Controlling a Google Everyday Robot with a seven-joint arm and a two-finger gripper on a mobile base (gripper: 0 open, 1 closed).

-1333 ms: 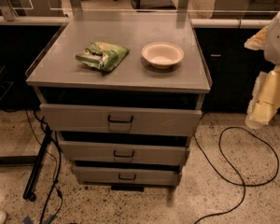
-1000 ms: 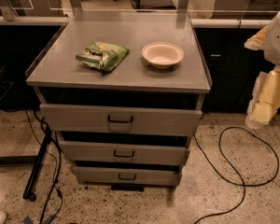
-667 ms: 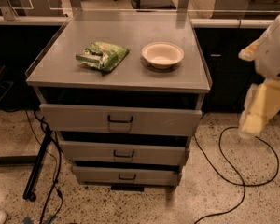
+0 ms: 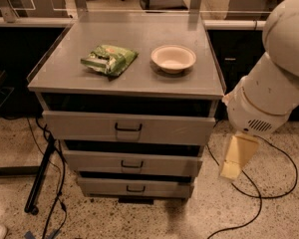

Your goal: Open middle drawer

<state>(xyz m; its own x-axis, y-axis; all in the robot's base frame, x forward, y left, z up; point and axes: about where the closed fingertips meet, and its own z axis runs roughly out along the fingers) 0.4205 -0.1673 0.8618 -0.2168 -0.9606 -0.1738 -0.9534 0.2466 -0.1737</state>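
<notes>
A grey metal cabinet (image 4: 124,78) holds three drawers stacked one above the other. The middle drawer (image 4: 89,162) has a small black handle (image 4: 132,165) at its front centre. It sits between the taller top drawer (image 4: 79,126) and the narrow bottom drawer (image 4: 104,187). All three fronts stand slightly out from the frame. My white arm (image 4: 274,83) comes in from the right. My gripper (image 4: 236,157) hangs as a beige piece to the right of the cabinet, level with the middle drawer and apart from it.
A green snack bag (image 4: 108,59) and a white bowl (image 4: 173,58) lie on the cabinet top. Black cables (image 4: 249,183) run on the speckled floor at right, and a black stand leg (image 4: 40,180) with cables stands at left. A dark counter runs behind.
My arm has swung left and down, further into view, bringing the gripper closer to the cabinet's right side. The drawers, bag and bowl have not moved.
</notes>
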